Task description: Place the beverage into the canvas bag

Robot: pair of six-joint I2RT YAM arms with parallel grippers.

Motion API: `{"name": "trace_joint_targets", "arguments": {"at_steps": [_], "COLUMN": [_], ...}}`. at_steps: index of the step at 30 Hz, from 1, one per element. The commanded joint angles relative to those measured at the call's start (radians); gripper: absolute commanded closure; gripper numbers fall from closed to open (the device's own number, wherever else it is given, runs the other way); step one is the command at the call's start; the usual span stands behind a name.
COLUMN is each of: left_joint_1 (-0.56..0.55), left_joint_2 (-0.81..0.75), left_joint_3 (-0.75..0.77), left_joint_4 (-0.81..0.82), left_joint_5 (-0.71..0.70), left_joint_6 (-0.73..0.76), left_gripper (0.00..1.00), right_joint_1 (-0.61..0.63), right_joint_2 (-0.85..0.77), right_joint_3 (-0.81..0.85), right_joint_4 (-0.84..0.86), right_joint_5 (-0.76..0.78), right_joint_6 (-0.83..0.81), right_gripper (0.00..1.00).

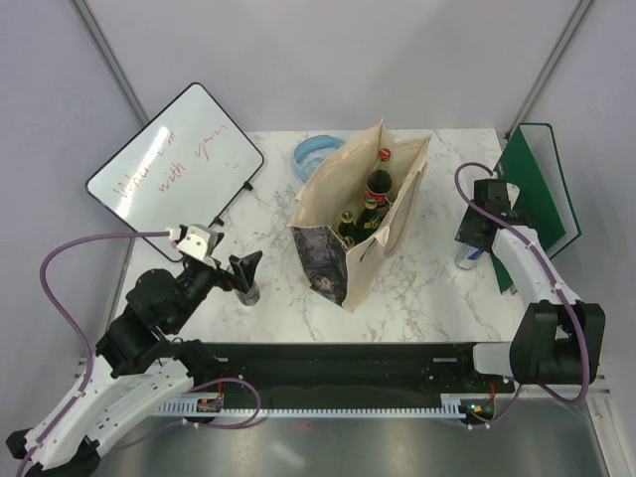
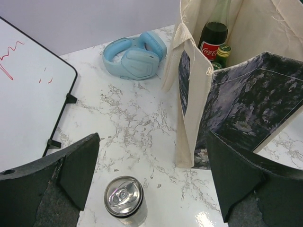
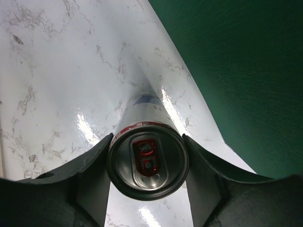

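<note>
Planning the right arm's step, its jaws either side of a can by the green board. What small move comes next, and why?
Probably lift the can straight up: the jaws of the right gripper press both its sides, it stands on the table, and the canvas bag stands taller.

One canvas bag [image 1: 328, 253] stands mid-frame, with three bottles showing inside: one cola bottle [image 1: 380, 181] and two green bottles [image 1: 348, 221]. Two drinks: one can [image 1: 248, 293] lower left, one can [image 1: 465, 256] centre right. One whiteboard [image 1: 149, 169], one pair of headphones [image 1: 313, 151], one green board [image 1: 542, 189].
</note>
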Motion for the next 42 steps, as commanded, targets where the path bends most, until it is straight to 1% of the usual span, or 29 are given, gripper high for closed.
{"name": "trace_joint_targets", "arguments": {"at_steps": [1, 2, 4, 5, 7, 8, 9, 11, 17, 18, 20, 21, 23, 24, 26, 27, 29, 31, 33, 38, 40, 42], "left_joint_1": [-0.001, -0.001, -0.001, -0.001, -0.001, -0.001, -0.001, -0.001, -0.001, -0.001, -0.001, -0.001, -0.001, -0.001, -0.001, -0.001, -0.001, 0.001, -0.001, 0.001, -0.001, -0.001], "left_joint_2": [0.011, 0.008, 0.006, 0.006, 0.005, 0.006, 0.006, 0.005, 0.006, 0.006, 0.008, 0.008, 0.014, 0.016, 0.016, 0.014, 0.013, 0.011, 0.011, 0.013, 0.022, 0.022], "left_joint_3": [0.005, 0.006, 0.006, 0.006, 0.005, 0.005, 0.005, 0.006, 0.008, 0.006, 0.006, 0.008, 0.008, 0.009, 0.009, 0.011, 0.011, 0.009, 0.006, 0.005, 0.006, 0.009], "left_joint_4": [0.038, 0.037, 0.037, 0.038, 0.038, 0.038, 0.038, 0.037, 0.038, 0.037, 0.037, 0.038, 0.038, 0.038, 0.038, 0.038, 0.038, 0.037, 0.037, 0.038, 0.038, 0.035], "left_joint_5": [-0.018, -0.018, -0.020, -0.020, -0.020, -0.017, -0.017, -0.015, -0.015, -0.015, -0.014, -0.012, -0.011, -0.009, -0.011, -0.011, -0.015, -0.017, -0.018, -0.012, -0.009, -0.009], "left_joint_6": [0.009, 0.009, 0.007, 0.007, 0.006, 0.006, 0.006, 0.006, 0.004, 0.004, 0.004, 0.004, 0.003, 0.004, 0.004, 0.003, 0.004, 0.004, 0.004, 0.004, 0.004, 0.006], "left_gripper": [0.00, 0.00, 0.00, 0.00, 0.00, 0.00, 0.00, 0.00, 0.00, 0.00, 0.00, 0.00, 0.00, 0.00, 0.00, 0.00, 0.00, 0.00, 0.00, 0.00, 0.00, 0.00], "right_joint_1": [-0.004, -0.004, -0.004, -0.006, -0.004, -0.004, -0.006, -0.006, -0.003, 0.002, 0.007, 0.013, 0.019, 0.025, 0.025, 0.060, 0.085, 0.108, 0.158, 0.304, 0.341, 0.393], "right_joint_2": [-0.021, -0.026, -0.046, -0.054, -0.077, -0.080, -0.086, -0.098, -0.098, -0.092, -0.065, -0.054, -0.019, -0.003, 0.050, 0.067, 0.100, 0.115, 0.106, 0.104, 0.112, 0.121], "right_joint_3": [0.041, 0.042, 0.059, 0.068, 0.111, 0.131, 0.178, 0.234, 0.522, 0.619, 0.730, 0.843, 0.957, 1.075, 1.190, 1.281, 1.355, 1.369, 1.343, 1.262, 1.243, 1.210], "right_joint_4": [0.022, 0.019, 0.000, -0.009, -0.038, -0.052, -0.081, -0.110, -0.228, -0.257, -0.285, -0.306, -0.320, -0.340, -0.363, -0.379, -0.379, -0.368, -0.331, -0.267, -0.258, -0.245], "right_joint_5": [0.005, 0.002, -0.004, -0.007, -0.018, -0.021, -0.021, -0.029, -0.067, -0.081, -0.098, -0.127, -0.159, -0.179, -0.219, -0.231, -0.280, -0.303, -0.329, -0.313, -0.313, -0.271], "right_joint_6": [-0.019, -0.021, -0.019, -0.019, -0.019, -0.019, -0.021, -0.021, -0.039, -0.045, -0.065, -0.073, -0.088, -0.091, -0.093, -0.091, -0.073, -0.055, -0.033, -0.002, 0.007, 0.010], "right_gripper": [0.45, 0.52, 0.60, 0.71, 0.82, 0.95, 1.00, 1.00, 1.00, 1.00, 1.00, 1.00, 1.00, 1.00, 1.00, 1.00, 1.00, 1.00, 1.00, 1.00, 1.00, 1.00]}}
